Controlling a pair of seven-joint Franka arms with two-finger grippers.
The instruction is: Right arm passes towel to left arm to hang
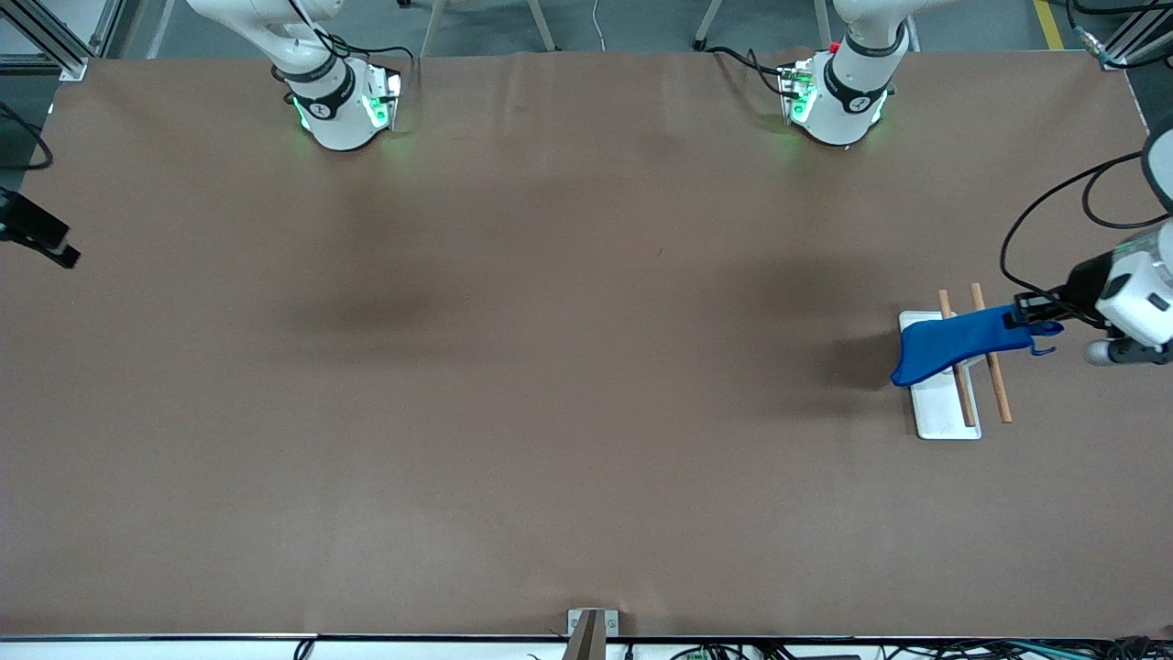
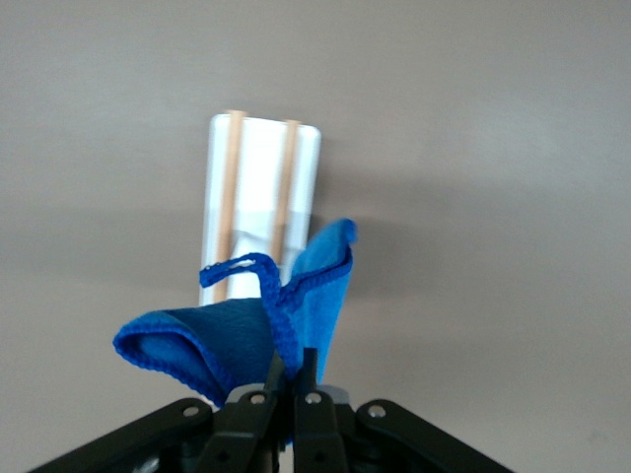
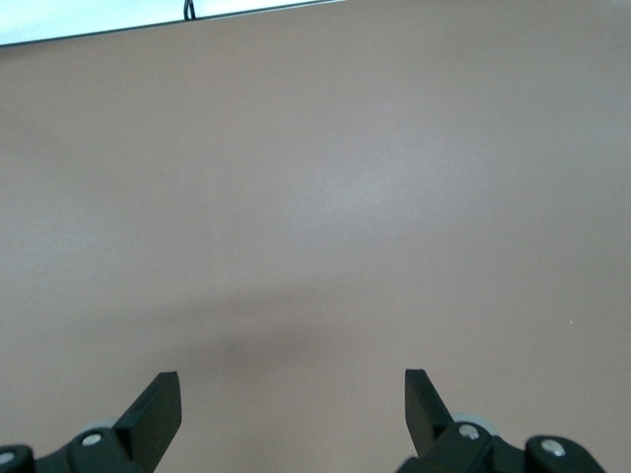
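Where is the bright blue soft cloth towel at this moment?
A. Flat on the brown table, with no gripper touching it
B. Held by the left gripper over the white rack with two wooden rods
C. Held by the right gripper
B: the left gripper is shut on the bright blue soft cloth towel, which drapes over the white rack with two wooden rods; the right gripper is open over bare table.

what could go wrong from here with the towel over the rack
1. The left gripper pinches only a corner of the towel, near the loop; it might slip out before release.
2. The towel crosses both wooden rails with most of its bulk hanging past the rail toward the right arm's end, so once let go it may slide off onto the table.
3. The rack looks light; a tug could shift it.
The right gripper waits open.
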